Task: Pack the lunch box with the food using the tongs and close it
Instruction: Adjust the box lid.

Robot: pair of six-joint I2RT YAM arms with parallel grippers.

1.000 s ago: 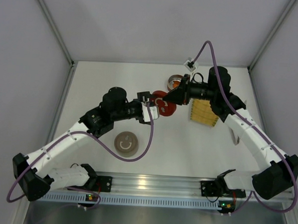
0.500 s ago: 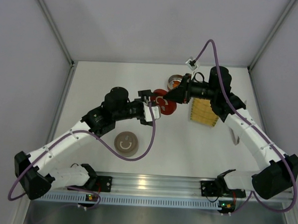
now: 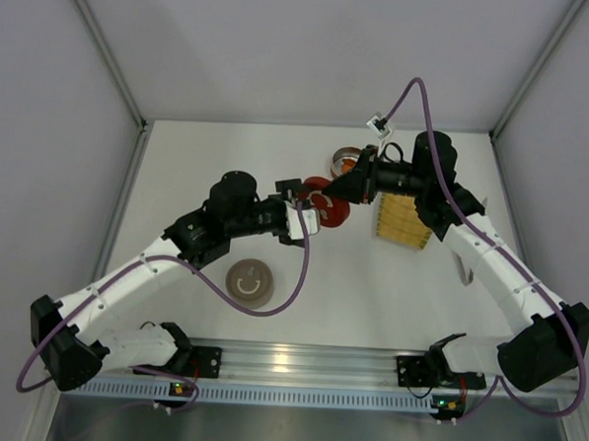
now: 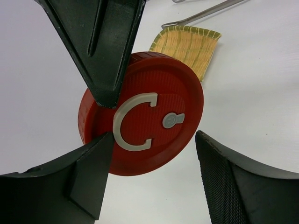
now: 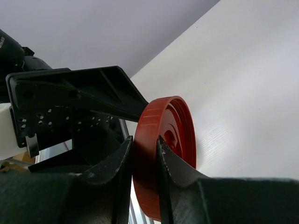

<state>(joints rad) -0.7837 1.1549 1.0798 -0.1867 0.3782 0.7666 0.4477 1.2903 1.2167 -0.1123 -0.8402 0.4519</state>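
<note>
A red round lid [image 3: 330, 205] with a grey C-shaped handle [image 4: 133, 123] hangs on edge above the table. My right gripper [image 5: 145, 158] is shut on its rim, one finger inside, one outside. My left gripper [image 4: 154, 179] is open around the lid's lower edge; the left finger [image 4: 88, 177] is at the rim and the right finger [image 4: 233, 182] stands apart. The lunch box, an open round tin [image 3: 343, 154], sits just behind, with something orange [image 3: 349, 166] inside. The tongs [image 4: 205, 13] lie beyond the mat.
A yellow woven mat [image 3: 403, 218] lies under the right forearm, seen too in the left wrist view [image 4: 187, 44]. A grey-brown round lid [image 3: 250, 280] with a curved handle rests near the left arm. White walls close the table's sides and back.
My left gripper has crept a little to the right towards the red lid and its jaws have widened slightly. The right gripper keeps its hold and has hardly moved.
</note>
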